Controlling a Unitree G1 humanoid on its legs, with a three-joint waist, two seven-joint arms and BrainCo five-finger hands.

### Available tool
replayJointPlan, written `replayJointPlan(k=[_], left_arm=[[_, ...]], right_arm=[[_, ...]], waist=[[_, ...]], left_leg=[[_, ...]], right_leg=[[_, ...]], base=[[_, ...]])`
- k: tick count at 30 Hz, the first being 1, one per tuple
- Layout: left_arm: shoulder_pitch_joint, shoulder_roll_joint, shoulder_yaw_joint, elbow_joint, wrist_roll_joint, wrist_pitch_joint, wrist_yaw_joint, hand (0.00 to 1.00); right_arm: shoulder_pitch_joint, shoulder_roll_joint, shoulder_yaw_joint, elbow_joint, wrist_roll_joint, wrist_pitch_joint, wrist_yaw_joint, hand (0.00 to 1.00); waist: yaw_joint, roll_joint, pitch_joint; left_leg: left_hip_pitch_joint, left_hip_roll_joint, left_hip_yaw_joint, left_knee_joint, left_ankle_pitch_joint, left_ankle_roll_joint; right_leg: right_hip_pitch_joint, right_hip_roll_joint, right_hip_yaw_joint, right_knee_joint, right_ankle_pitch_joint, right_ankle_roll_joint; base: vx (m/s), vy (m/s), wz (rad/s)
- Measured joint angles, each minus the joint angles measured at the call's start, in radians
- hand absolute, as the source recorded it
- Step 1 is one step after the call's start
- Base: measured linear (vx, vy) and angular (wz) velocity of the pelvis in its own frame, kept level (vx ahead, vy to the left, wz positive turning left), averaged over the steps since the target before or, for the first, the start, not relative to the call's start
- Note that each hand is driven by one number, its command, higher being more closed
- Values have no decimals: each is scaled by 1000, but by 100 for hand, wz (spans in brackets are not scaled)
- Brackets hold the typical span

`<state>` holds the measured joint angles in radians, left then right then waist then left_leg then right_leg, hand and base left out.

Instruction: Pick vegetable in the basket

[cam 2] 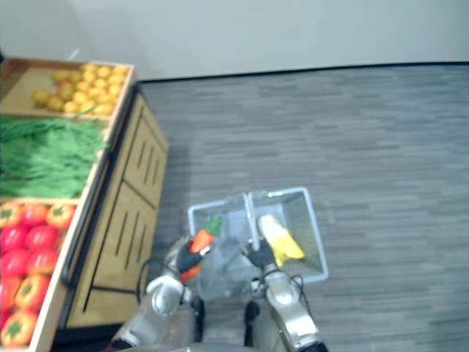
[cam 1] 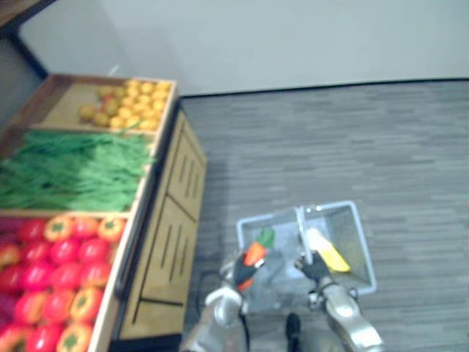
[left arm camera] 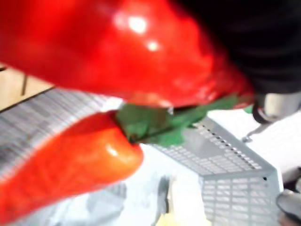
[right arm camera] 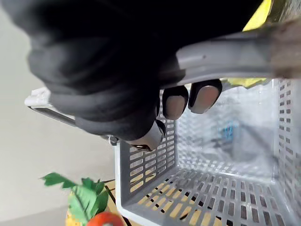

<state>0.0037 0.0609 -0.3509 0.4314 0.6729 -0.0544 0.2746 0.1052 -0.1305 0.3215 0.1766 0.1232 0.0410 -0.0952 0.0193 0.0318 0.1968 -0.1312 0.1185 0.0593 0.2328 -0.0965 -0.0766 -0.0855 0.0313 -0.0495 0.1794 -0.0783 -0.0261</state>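
Flanking basket [cam 1: 330, 207] and vegetable [cam 1: 254, 254] stands a produce stall [cam 1: 172, 220].

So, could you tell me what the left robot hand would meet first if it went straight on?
Probably the grey basket, just past the red pepper in the left robot hand; depth unclear.

Pale, plain wall [cam 1: 293, 37] meeting a grey, finely striped floor [cam 1: 366, 139] along a dark baseboard [cam 1: 330, 84]. At the left side — a light wooden display stand [cam 1: 150, 183], its top divided into compartments, its side faced with panels [cam 1: 163, 253] cut by dark vertical slots.
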Motion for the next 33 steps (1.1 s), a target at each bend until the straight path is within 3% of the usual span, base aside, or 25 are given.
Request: replayJointPlan(k=[2,6,13,14,22,33], left_arm=[[-71,0,-23,59,0,2,1,100],[-108,1,-49,100,1,20,2,100],[-162,-5,-102,194,0,27,3,100],[-170,-7,-115,207,0,32,3,0],[-212,-18,-127,285,7,57,6,0],[-201,-12,-103,266,-28,45,22,0]], right_arm=[[-1,1,8,-65,15,-1,21,100],[2,12,54,-116,60,-12,62,100],[41,22,89,-131,136,-20,99,100],[47,22,89,-131,146,-20,99,100],[78,22,92,-134,159,-20,88,100],[94,42,-69,-55,139,-21,52,100]], waist=[[-15,-25,-8],[-23,-24,-8],[-32,-30,-12],[-35,-32,-13],[-45,-48,-23],[-50,-51,-30]], left_leg=[[34,-29,40,-98,36,21],[83,-58,75,-170,55,31],[102,-71,66,-247,79,38],[104,-72,65,-258,86,38],[118,-76,66,-321,117,45],[138,-87,39,-325,118,47]], right_leg=[[-15,-31,32,-16,7,19],[10,-57,74,-74,25,48],[21,-66,64,-117,33,59],[21,-67,59,-120,34,60],[21,-67,59,-152,47,70],[66,-77,24,-181,51,77]], base=[[216,171,-29],[126,130,-27],[31,22,5],[-10,-8,12],[0,-1,1],[23,0,9]])
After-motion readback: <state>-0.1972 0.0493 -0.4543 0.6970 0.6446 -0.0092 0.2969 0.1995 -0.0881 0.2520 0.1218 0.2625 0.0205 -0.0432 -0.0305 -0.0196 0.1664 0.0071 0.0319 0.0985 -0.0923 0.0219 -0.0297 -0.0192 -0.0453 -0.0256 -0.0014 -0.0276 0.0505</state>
